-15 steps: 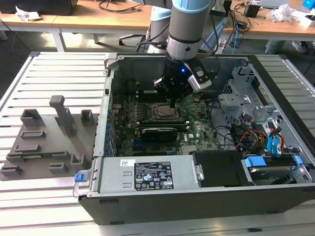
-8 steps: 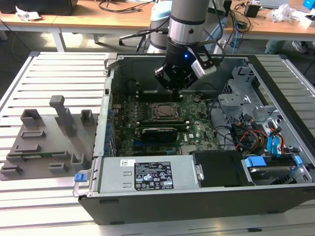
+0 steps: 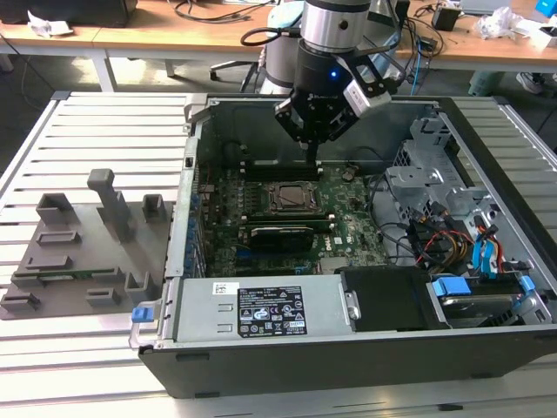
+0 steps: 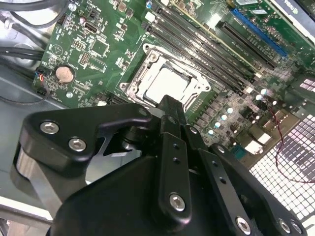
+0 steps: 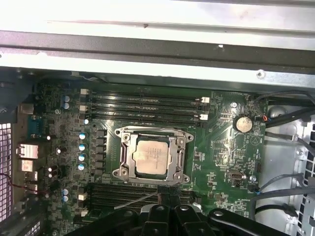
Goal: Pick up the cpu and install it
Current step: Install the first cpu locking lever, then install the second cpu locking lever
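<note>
My gripper hangs inside the open computer case, just above the green motherboard, with its fingertips over the strip of board between the socket frame and the case's rear wall. In both wrist views its two black fingers lie pressed together, with nothing between them, and their joined tip sits at the edge of the socket frame without my being able to tell whether it touches. The cpu lies flat inside the socket frame, its pale silver top plate facing up and squared with the metal frame around it; in the second wrist view the cpu shows just beyond my fingertip. The socket frame sits between two banks of long dark memory slots, one bank on each side of it. A round coin battery sits on the board off to one side of the socket frame, near bundles of grey cables. In the exterior view, the power supply with its white label lies on the near side of the socket frame, and a grey fixture plate with upright plastic blocks rests on the slatted table, well apart from the socket frame on the exterior view's left.
</note>
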